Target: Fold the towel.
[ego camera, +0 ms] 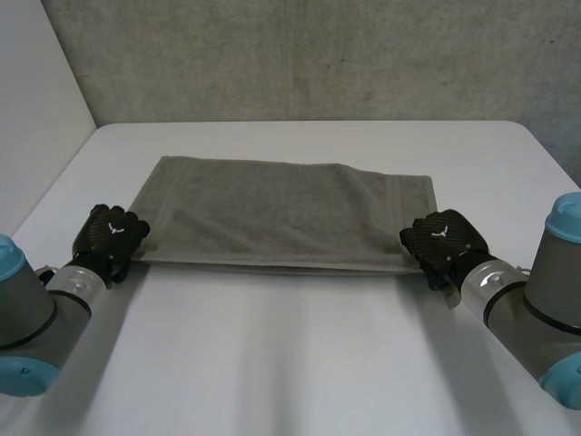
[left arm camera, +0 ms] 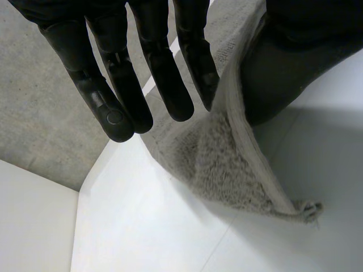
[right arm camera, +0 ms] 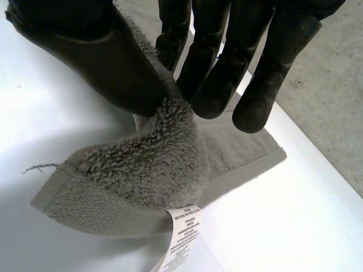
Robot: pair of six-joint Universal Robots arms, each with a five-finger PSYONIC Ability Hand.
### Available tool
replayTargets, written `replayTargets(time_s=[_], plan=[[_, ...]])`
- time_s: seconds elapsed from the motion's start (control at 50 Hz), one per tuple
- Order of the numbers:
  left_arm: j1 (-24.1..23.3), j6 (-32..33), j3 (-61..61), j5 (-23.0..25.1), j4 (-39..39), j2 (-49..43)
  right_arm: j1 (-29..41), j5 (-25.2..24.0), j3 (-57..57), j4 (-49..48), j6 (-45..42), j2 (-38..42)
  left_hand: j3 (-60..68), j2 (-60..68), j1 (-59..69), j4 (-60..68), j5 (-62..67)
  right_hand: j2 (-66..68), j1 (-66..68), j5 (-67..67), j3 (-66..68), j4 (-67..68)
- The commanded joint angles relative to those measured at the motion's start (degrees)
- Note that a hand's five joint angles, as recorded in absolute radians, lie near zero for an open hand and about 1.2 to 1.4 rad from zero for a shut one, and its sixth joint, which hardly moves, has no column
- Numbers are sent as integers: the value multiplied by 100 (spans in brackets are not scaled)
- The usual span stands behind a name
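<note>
A grey towel (ego camera: 281,218) lies spread out across the middle of the white table (ego camera: 300,354), its hemmed edge nearest me. My left hand (ego camera: 109,238) is at the near left corner. In its wrist view the left hand (left arm camera: 164,79) has straight fingers, and the towel (left arm camera: 227,164) edge rises between them and the thumb, pinched there. My right hand (ego camera: 443,243) is at the near right corner. There the right hand (right arm camera: 215,85) pinches a raised bunch of towel (right arm camera: 147,170) between thumb and fingertips.
A white care label (right arm camera: 184,238) hangs from the towel corner under my right hand. A grey wall (ego camera: 300,54) stands behind the table's far edge, and a white panel (ego camera: 36,100) rises at the left.
</note>
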Motion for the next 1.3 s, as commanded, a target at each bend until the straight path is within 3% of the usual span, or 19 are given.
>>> replayTargets(time_s=[0.02, 0.1, 0.16, 0.2, 0.3, 0.34, 0.48, 0.54, 0.62, 0.68, 0.74, 0.78, 0.84, 0.94, 0.98, 1.0, 1.04, 1.16, 1.3], plan=[[34, 36, 35, -12, -32, 22, -133, 17, -61, 7, -3, -2, -796, -756, -758, -758, -1755, 539, 509, 363, 393, 351], [51, 27, 26, -12, -50, 93, -203, 26, -105, 129, -20, -55, -695, -655, -657, -656, -1654, 539, 509, 363, 393, 351], [121, 9, -9, 6, -68, 198, -203, 8, -131, 269, -29, -134, 707, 747, 745, 746, -252, 539, 509, 363, 393, 351], [148, -17, -44, 24, -103, 295, -195, -9, -149, 375, -38, -169, 715, 756, 753, 754, -243, 539, 509, 363, 393, 351], [95, 9, -158, 59, -674, 690, -186, -141, -298, 866, -82, -336, 715, 756, 753, 754, -243, 539, 509, 363, 393, 351], [69, -43, -185, 94, -1304, 1136, -186, -273, -369, 1105, -126, -398, 715, 756, 753, 754, -243, 539, 509, 363, 393, 351], [139, -166, -553, 445, -2123, 2164, -238, -1124, -702, 2701, -713, -661, 715, 756, 753, 754, -243, 539, 509, 363, 393, 351], [183, -219, -799, 559, -2387, 2692, -334, -1239, -755, 3175, -924, -748, 715, 756, 753, 754, -243, 539, 509, 363, 393, 351], [568, -211, -1107, 621, -2861, 3526, -730, -1625, -782, 4608, -1845, -1170, 715, 756, 753, 754, -243, 539, 509, 363, 393, 351], [737, -202, -1178, 692, -3074, 3802, -845, -1811, -799, 5008, -2139, -1312, 715, 756, 753, 754, -243, 539, 509, 363, 393, 351], [1053, -211, -1187, 1026, -3443, 4136, -1135, -2268, -896, 5623, -2587, -1575, 715, 756, 753, 754, -243, 539, 509, 363, 393, 351], [1403, -219, -1161, 1515, -3714, 4250, -1468, -2776, -1132, 6078, -2823, -1707, 715, 756, 753, 754, -243, 539, 509, 363, 393, 351], [1519, -228, -1134, 1729, -3759, 4241, -1679, -3145, -1466, 6255, -2833, -1690, 715, 756, 753, 754, -243, 539, 509, 363, 393, 351], [1458, -430, -835, 1931, -3557, 3819, -1637, -3270, -1800, 6212, -2807, -1095, 715, 756, 753, 754, -243, 539, 509, 363, 393, 351], [925, -824, -320, 1905, -3146, 2971, -1539, -3244, -1977, 6212, -2771, -705, 715, 756, 753, 754, -243, 539, 509, 363, 393, 351], [922, -826, -317, 1905, -3144, 2967, -1418, -3200, -2229, 6212, -2658, -340, 715, 756, 753, 754, -243, 539, 509, 363, 393, 351], [432, -1185, 348, 1581, -2934, 2127, -1293, -3147, -2469, 6212, -2481, -11, 715, 756, 753, 754, -243, 539, 509, 363, 393, 351], [43, -1318, 1824, 728, -2942, 597, -1047, -2787, -3673, 6018, -1884, 1193, 715, 756, 753, 754, -243, 539, 509, 363, 393, 351], [-309, -1344, 3304, 472, -2968, -558, -915, -2261, -5130, 5650, -1094, 2307, 715, 756, 753, 754, -243, 539, 509, 363, 393, 351]])
